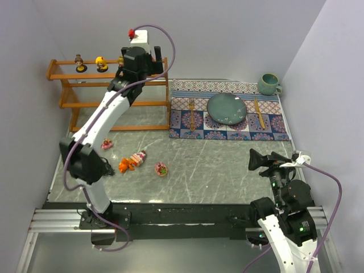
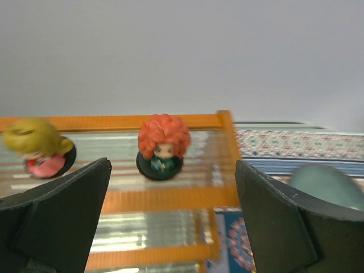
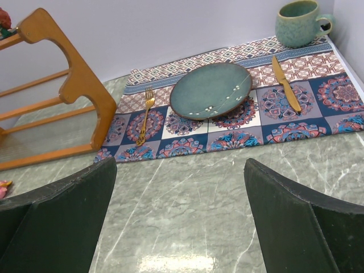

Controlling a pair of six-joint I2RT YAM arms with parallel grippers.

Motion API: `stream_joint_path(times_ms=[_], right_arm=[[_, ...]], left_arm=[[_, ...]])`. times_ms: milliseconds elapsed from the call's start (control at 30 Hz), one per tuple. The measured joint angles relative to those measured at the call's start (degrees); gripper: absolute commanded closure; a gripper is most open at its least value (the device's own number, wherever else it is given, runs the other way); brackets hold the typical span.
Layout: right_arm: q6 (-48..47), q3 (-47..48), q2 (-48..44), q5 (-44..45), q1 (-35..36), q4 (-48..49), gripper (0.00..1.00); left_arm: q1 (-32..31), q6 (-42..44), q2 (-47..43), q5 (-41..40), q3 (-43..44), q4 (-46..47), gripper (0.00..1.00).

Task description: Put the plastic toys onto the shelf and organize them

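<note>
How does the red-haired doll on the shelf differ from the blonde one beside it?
The red-haired plastic doll has curly orange hair, the blonde plastic doll smooth yellow hair. The red-haired doll wears dark teal, the blonde doll pink. Both stand on dark round bases on the orange wooden shelf.

From above, the left arm hides the right end of the shelf's top tier. In the left wrist view, the blonde doll is blurred, and the plate sits half hidden behind a finger.
</note>
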Motion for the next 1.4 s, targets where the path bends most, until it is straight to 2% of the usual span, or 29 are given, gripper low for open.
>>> stream_joint_path(times_ms=[133,300,467,667,800,900,1000,1167,1400], right_arm=[[0.00,0.00,0.00,0.00,0.00,0.07,0.00],[0.00,0.00,0.00,-0.57,0.00,0.26,0.00],[0.02,0.35,0.00,-1.60,0.00,0.28,0.00],[2.05,1.86,0.11,-7.58,-0.02,3.19,0.00],[4.26,2.60,6.88,-14.12,-0.02,7.19,0.00],[5.90,2.86,18.64,-20.09,0.00,10.69,0.00],[7.41,0.76,25.29,-24.22,0.00,14.84,0.00],[9.11,-4.22,31.43,-27.50,0.00,21.11,0.00],[8.94,-2.27,41.86,-30.45,0.00,24.85,0.00]], left_arm=[[-1.36,-0.92,-8.20,0.68,-4.04,-0.20,0.01],[-3.78,-3.89,-21.14,0.57,-13.73,-1.60,0.02],[-4.76,-8.02,-34.27,0.39,-29.00,-3.78,0.03],[-4.76,-9.94,-44.33,-1.09,-45.16,-7.67,0.03],[-4.76,-9.79,-46.38,-2.43,-53.44,-7.45,0.03],[-4.22,-9.44,-44.70,-2.89,-54.99,-8.83,0.03],[-3.37,-9.20,-43.76,-3.67,-55.01,-8.85,0.03],[-2.51,-9.22,-46.29,-5.49,-56.89,-7.10,0.03],[-2.49,-12.79,-47.71,-6.60,-63.34,-5.84,0.03]])
